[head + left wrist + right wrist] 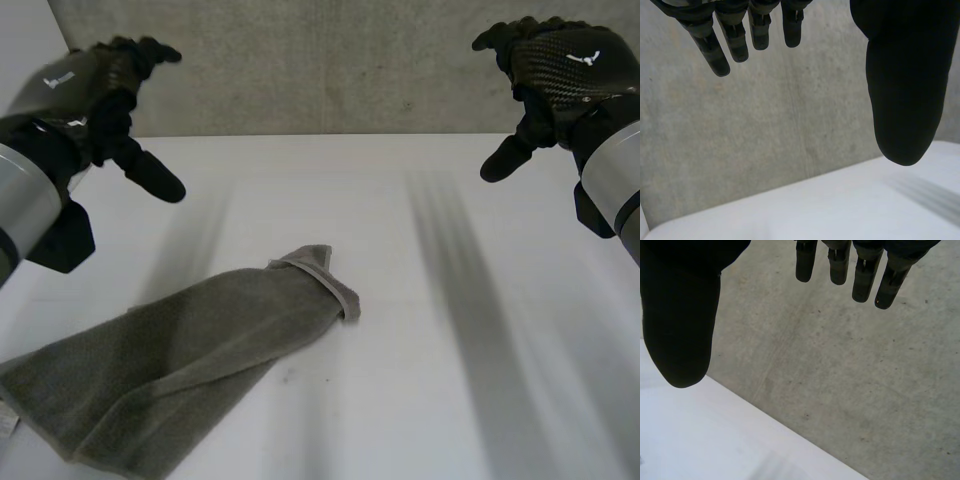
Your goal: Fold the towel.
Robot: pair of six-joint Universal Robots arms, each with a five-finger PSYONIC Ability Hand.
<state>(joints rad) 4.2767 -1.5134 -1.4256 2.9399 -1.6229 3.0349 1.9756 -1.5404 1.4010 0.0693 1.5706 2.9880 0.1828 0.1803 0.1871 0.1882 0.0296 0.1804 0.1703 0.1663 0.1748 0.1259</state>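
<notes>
A grey-green towel [180,375] lies bunched lengthwise on the white table [450,330], running from the near left corner to a folded end near the middle. My left hand [95,95] hovers high above the table's far left, well clear of the towel, its fingers [720,45] straight and its thumb [902,90] spread, holding nothing. My right hand [555,70] hangs high at the far right, far from the towel, with fingers [865,275] straight and thumb [682,325] apart, empty.
A grey concrete wall [330,70] rises behind the table's far edge. The wall [765,125] also faces the left palm, and the wall [850,375] faces the right palm. Bare table stretches right of the towel.
</notes>
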